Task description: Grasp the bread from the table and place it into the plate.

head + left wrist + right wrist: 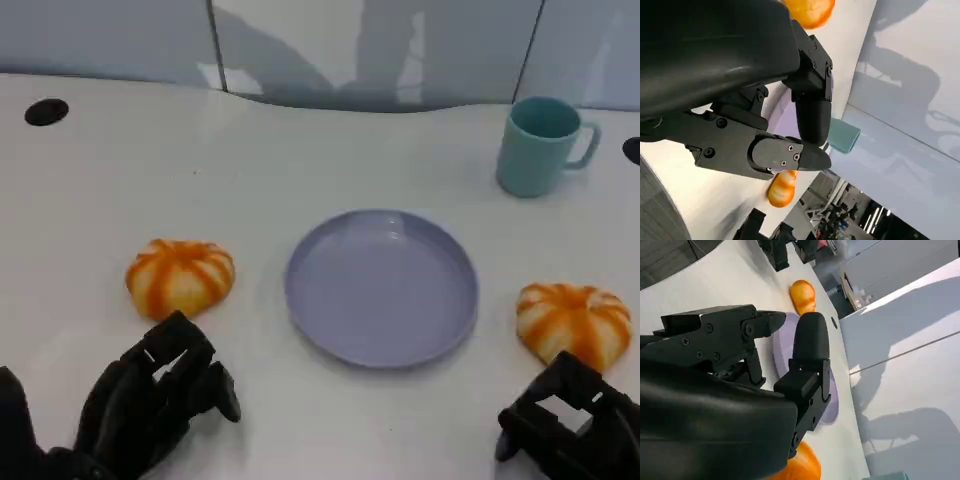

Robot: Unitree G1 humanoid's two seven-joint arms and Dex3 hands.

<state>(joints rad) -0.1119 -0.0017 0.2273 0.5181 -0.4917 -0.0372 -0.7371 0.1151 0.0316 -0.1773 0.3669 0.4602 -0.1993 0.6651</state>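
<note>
Orange-striped bread (181, 276) left, second bread (574, 322) right of lavender plate (381, 287).

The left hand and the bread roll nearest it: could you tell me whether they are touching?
Apart. The head view shows the left hand overlapping the edge of the bread roll, but the hand is higher up.

Two orange-striped buns: one bun (180, 277) at nine o'clock from the plate, the other bun (574, 322) at three o'clock. One purple plate (381, 287). One teal mug (543, 146) at one o'clock.

smooth matt plate (381, 286), glossy white table (300, 170)
</note>
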